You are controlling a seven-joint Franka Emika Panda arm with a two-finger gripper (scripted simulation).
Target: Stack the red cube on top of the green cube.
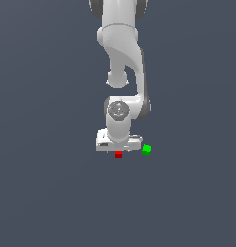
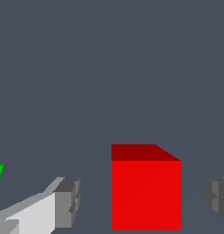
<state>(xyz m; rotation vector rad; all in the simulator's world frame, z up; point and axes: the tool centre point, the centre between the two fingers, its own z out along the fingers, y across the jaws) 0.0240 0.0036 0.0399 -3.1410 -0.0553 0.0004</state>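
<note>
Pincer wide apart around the red cube, fingers seemingly clear of it.

The white arm enters from 12 o'clock and hangs straight down over a plain dark grey floor. Its wrist ends in a wide white hand set crosswise. The gripper sits directly above the red cube, which shows just under the hand's lower edge; the fingers are hidden by the hand, so their spacing cannot be read. The green cube lies at about 3 o'clock from the red cube, near it but apart, just off the hand's end on the exterior view's right, and is turned at an angle to the red cube.
</note>
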